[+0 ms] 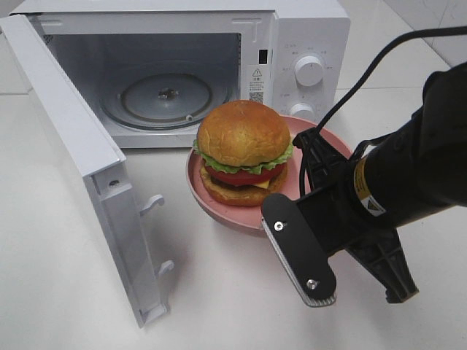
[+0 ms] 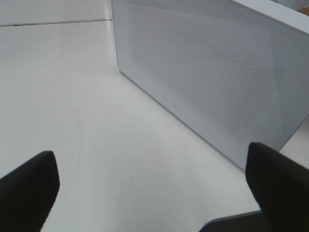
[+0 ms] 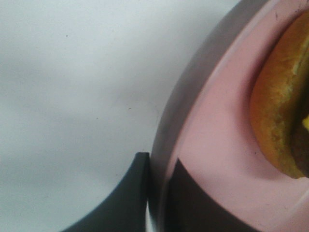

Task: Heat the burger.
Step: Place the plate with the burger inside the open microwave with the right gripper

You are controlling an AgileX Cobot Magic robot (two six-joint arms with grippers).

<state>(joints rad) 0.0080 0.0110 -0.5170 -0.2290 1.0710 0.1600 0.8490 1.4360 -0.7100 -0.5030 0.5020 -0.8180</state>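
The burger (image 1: pixel 244 149), with a tan bun, green lettuce and dark filling, sits on a pink plate (image 1: pixel 211 208) in front of the open microwave (image 1: pixel 168 87). My right gripper (image 1: pixel 273 211) is shut on the plate's near rim. In the right wrist view its fingers (image 3: pixel 137 193) pinch the rim of the plate (image 3: pixel 217 145), one outside and one inside, with the burger's bottom bun (image 3: pixel 277 116) just beyond. My left gripper (image 2: pixel 152 188) stands open with nothing between its fingers, facing the outer side of the microwave door (image 2: pixel 212 82). It is out of the exterior view.
The microwave door (image 1: pixel 80 168) swings wide toward the front left, latch hooks (image 1: pixel 157 204) sticking out. A glass turntable (image 1: pixel 166 95) lies inside the cavity. Two control knobs (image 1: pixel 309 71) sit on the right panel. A black cable (image 1: pixel 365 73) runs over the right arm. White tabletop (image 1: pixel 219 292) surrounds everything.
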